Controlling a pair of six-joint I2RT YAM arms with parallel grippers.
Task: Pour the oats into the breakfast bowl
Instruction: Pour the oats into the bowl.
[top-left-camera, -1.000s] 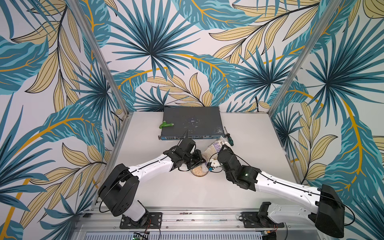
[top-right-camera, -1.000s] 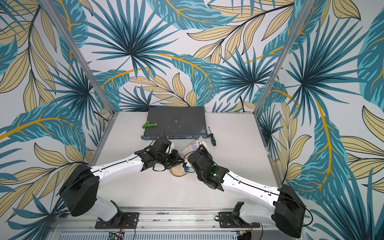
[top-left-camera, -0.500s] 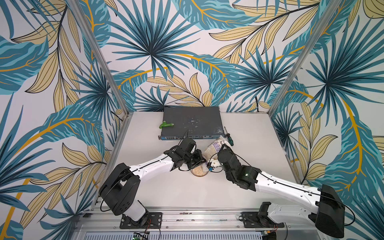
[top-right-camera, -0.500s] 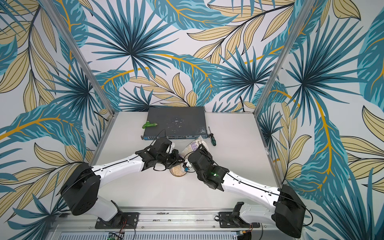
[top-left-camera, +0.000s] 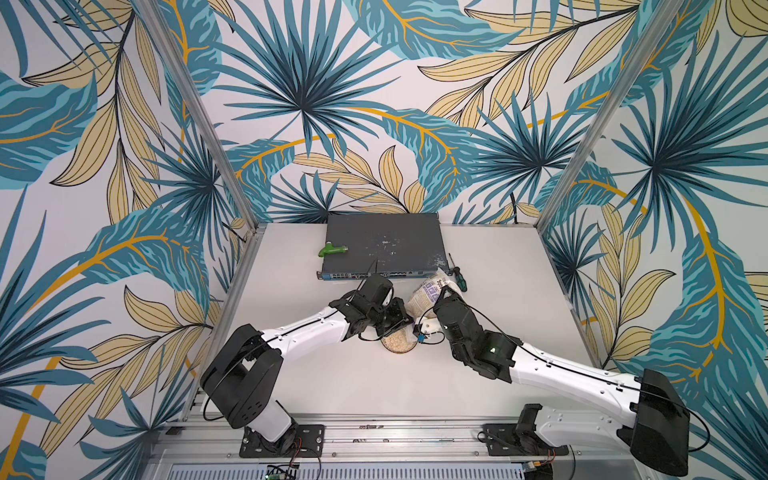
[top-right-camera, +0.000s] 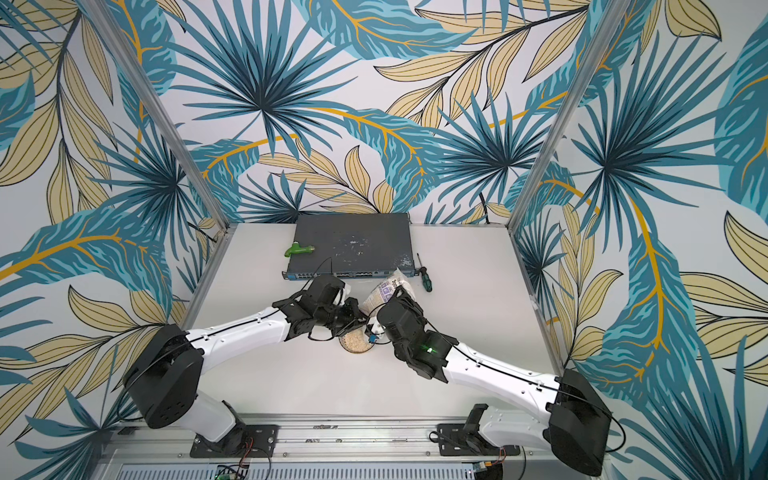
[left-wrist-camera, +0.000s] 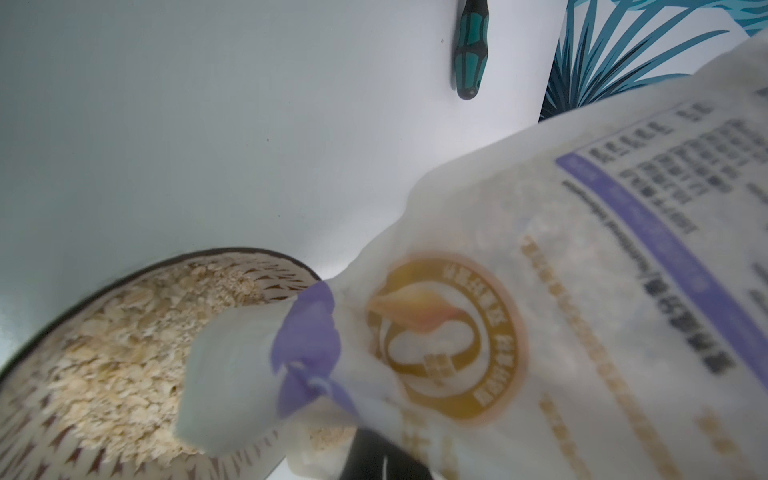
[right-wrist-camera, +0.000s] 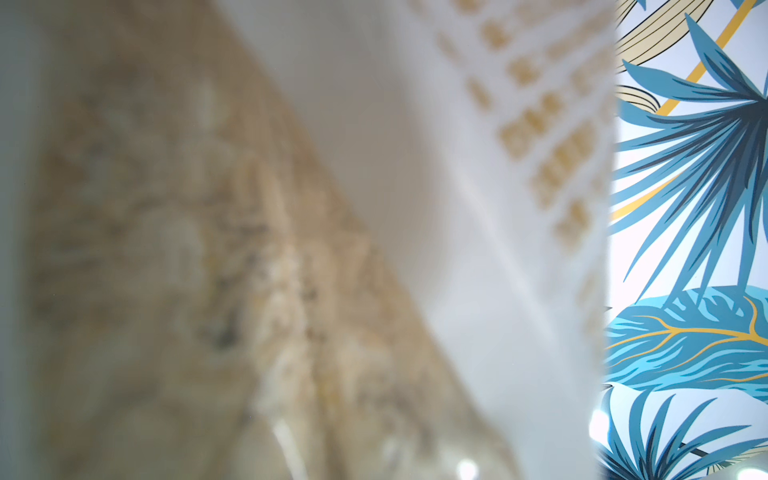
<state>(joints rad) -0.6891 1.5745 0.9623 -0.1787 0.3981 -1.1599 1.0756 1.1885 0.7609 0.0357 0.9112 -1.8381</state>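
Note:
The breakfast bowl (top-left-camera: 399, 352) stands mid-table between my two arms, with pale oats (top-left-camera: 397, 341) heaped inside it. Above it the oats bag (top-left-camera: 430, 293) hangs tilted, its open end pointing down at the bowl. My right gripper (top-left-camera: 441, 302) is shut on the bag's body. My left gripper (top-left-camera: 405, 318) is shut on the bag's lower edge by the mouth. In the left wrist view the bag (left-wrist-camera: 561, 291) droops a corner over the filled bowl (left-wrist-camera: 232, 252), and one dark finger (left-wrist-camera: 370, 453) shows under it. The blurred bag (right-wrist-camera: 249, 249) fills the right wrist view.
A dark network switch (top-left-camera: 384, 245) lies at the back of the table with a green tool (top-left-camera: 332, 249) on its left corner. A green-handled screwdriver (top-left-camera: 459, 278) lies just behind the bag. Metal posts and patterned walls close in both sides.

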